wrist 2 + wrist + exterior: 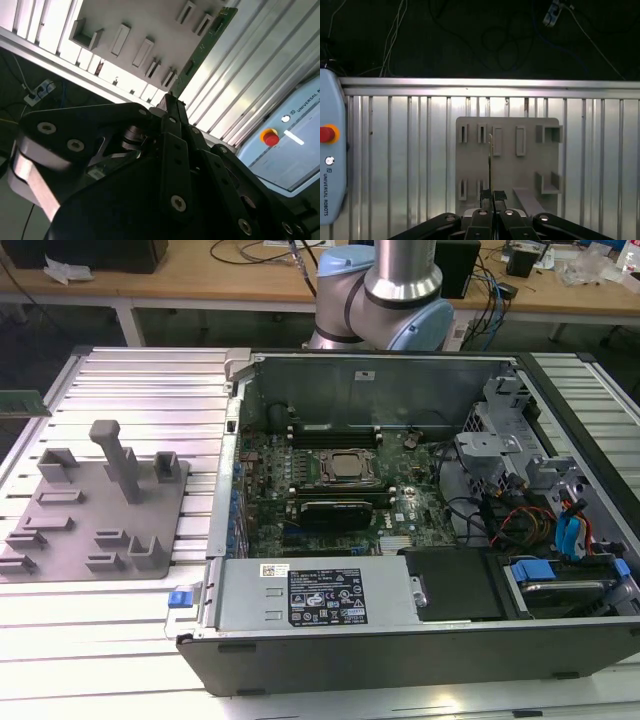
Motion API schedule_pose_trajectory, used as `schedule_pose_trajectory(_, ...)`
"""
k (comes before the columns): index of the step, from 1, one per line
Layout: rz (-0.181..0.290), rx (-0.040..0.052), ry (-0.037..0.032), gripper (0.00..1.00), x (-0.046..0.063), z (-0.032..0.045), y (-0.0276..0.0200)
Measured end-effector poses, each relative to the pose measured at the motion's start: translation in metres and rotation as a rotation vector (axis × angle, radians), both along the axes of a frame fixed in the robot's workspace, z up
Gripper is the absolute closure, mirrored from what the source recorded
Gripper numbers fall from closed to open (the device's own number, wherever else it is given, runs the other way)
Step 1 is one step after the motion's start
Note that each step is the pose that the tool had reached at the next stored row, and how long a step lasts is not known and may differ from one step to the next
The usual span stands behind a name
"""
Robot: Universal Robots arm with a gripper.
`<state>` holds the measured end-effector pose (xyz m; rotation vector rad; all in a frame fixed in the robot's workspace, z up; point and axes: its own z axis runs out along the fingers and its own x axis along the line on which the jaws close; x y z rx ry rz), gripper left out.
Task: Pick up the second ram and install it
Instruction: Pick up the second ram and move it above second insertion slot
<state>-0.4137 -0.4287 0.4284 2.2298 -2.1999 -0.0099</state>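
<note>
The second ram [490, 159], a thin green board, is seen edge-on in the first wrist view, rising from between my gripper's [491, 195] black fingers. In the second wrist view the ram [210, 45] runs out as a long green strip from the gripper [170, 102], which is shut on its end. It hangs in the air over the grey holder tray [530, 165] without touching it. A green stick end [22, 400] pokes in at the exterior view's left edge, above the ribbed table. The open computer case [300, 605] with its motherboard [340, 485] lies to the exterior view's right of the tray [70, 530].
The tray carries several upright grey posts and slots [125, 460]. Inside the case are a black card [335, 510], cables [520, 520] and drive cages [510, 440]. The arm's base [385, 300] stands behind the case. A pendant with a red button [326, 134] lies on the ribbed table [410, 160].
</note>
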Motion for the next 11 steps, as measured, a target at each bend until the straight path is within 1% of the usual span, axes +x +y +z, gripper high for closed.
schedule_pose_trajectory(2, 0.0, 0.0, 0.0, 0.91, 0.0, 0.0057, 0.0)
schedule_pose_trajectory(5, 0.0, -0.0002, 0.0004, 0.91, 0.001, 0.0061, 0.0001)
schedule_pose_trajectory(8, 0.0, 0.0, 0.0001, 0.91, 0.014, 0.0058, 0.0)
schedule_pose_trajectory(11, 0.0, 0.0, 0.0001, 0.91, 0.021, 0.0059, 0.0)
